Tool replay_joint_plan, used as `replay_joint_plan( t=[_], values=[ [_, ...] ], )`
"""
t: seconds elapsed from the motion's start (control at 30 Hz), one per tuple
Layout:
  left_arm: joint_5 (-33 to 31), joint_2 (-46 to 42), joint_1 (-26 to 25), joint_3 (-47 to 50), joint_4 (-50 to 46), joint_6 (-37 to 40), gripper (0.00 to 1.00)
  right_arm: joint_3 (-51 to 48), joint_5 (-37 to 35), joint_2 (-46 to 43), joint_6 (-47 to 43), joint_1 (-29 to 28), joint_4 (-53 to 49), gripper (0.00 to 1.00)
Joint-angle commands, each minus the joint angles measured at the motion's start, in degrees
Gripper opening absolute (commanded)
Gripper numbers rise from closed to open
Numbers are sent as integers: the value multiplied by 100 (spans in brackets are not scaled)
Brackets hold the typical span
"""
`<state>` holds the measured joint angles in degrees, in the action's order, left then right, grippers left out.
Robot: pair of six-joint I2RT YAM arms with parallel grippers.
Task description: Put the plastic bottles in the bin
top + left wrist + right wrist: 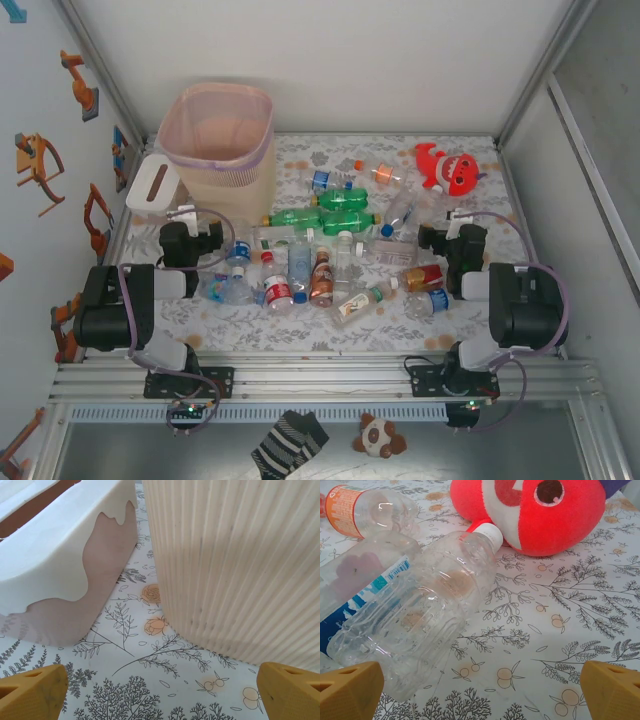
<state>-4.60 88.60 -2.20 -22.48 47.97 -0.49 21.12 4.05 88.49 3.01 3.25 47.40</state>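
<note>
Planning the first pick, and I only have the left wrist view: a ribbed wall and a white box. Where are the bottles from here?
Observer: The plastic bottles lie scattered to the right of the left gripper. That ribbed wall is the bin.
Operator: Is the right gripper holding anything?
Observer: No. The right gripper is open and grips nothing. A clear white-capped bottle lies just ahead of it, with a red plush toy beyond.

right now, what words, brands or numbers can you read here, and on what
None can be read.
blue and white label: a barcode, print too small.
orange label: print blurred.
bottles seen from above: labels too small.
</note>
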Motion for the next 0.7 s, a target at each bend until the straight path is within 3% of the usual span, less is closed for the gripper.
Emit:
replay_joint_plan(
  t=[0.0,0.67],
  values=[
    [93,-26,26,-111,-37,-85,96,129,-28,-17,26,45,165,99],
    [146,-34,53,-116,-55,-107,96,129,-27,-16,25,44,164,99]
  ],
)
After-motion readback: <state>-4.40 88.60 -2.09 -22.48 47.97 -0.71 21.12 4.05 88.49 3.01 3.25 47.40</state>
